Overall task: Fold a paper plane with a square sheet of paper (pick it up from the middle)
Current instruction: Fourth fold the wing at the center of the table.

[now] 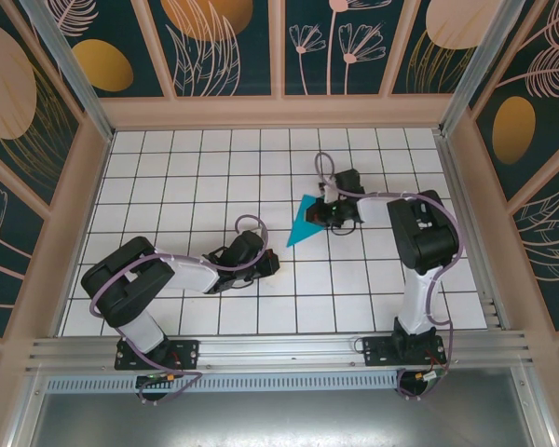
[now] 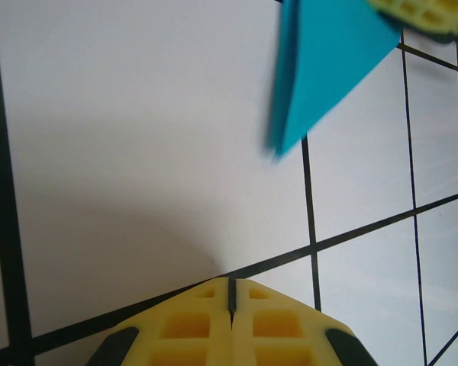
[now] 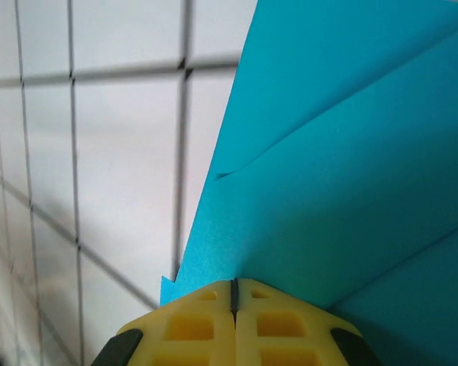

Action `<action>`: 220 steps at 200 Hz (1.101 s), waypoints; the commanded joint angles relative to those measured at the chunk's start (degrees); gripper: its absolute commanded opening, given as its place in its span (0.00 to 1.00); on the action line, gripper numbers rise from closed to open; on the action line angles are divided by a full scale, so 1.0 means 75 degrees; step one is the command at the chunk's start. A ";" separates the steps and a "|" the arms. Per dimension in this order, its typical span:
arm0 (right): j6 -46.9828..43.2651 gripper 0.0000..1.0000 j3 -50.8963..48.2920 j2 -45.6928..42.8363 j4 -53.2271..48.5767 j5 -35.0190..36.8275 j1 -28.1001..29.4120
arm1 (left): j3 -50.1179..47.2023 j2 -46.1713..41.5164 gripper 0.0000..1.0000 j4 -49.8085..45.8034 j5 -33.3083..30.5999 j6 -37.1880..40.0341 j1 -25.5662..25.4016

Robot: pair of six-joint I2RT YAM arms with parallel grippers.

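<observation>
Mid-table [image 1: 168, 168]: one folded paper sheet [image 1: 305, 223] beneath the closed right gripper [image 1: 334, 216]; left gripper [image 1: 273, 264] closed, empty, apart.

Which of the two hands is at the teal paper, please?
The right hand: its shut fingertips grip the folded teal paper, while the left hand sits shut over white tiles, apart from it.

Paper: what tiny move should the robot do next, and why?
Probably slide the left pincer forward to the paper's point. It sits shut on bare tiles, apart from the paper, while the shut right pincer seems to press the folded paper down.
</observation>
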 commanded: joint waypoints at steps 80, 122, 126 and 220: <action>0.0023 0.00 -0.0702 -0.0104 0.0322 0.0039 0.0782 | 0.0434 -0.0753 0.09 -0.0518 -0.0450 0.0316 -0.0023; 0.0277 0.00 -0.1295 -0.0617 0.0351 -0.0006 0.1545 | 0.0611 -0.0564 0.12 -0.0248 -0.0693 0.0273 -0.0024; 0.0305 0.00 -0.1330 -0.0647 0.0352 -0.0018 0.1572 | 0.0649 -0.0503 0.11 -0.0248 -0.0667 0.0267 -0.0024; 0.0074 0.00 -0.1178 -0.0745 0.0290 -0.0009 0.1733 | 0.0842 0.0768 0.00 -0.0623 -0.0205 0.0014 -0.0017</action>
